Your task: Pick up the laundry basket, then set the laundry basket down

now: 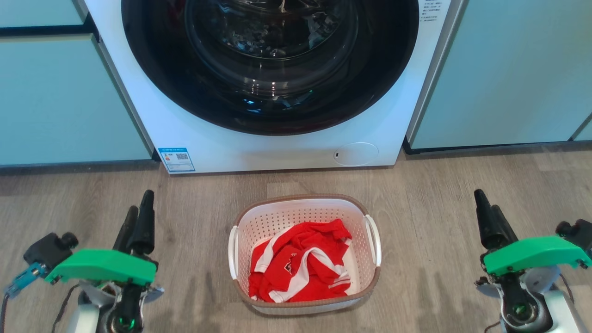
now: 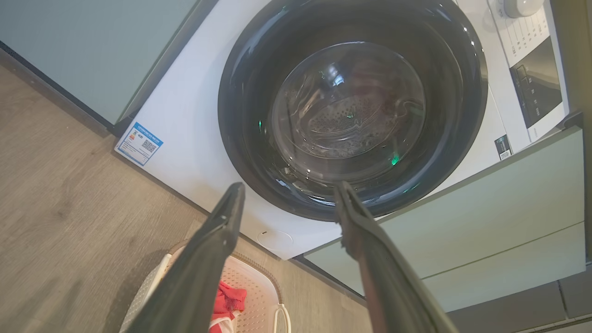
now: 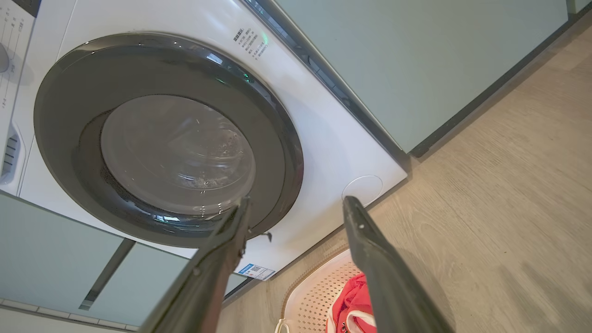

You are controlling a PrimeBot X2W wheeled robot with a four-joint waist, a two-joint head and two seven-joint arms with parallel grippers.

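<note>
Wood floor [image 1: 439,259] carries the laundry basket [image 1: 296,217] midway between the left hand [image 1: 140,203] and right hand [image 1: 486,201], both open, empty, well apart from it.

A white front-loading washing machine [image 1: 277,152] stands with its dark round glass door [image 1: 270,64] shut. A blue label sticker [image 1: 176,159] sits at its lower left corner and a round cover [image 1: 355,154] at its lower right. Pale green cabinet fronts [image 1: 60,101] flank it on both sides. In front of it lies a crumpled red-and-white garment [image 1: 300,261], and grey wood-grain floor [image 1: 439,194] spreads from its base.
</note>
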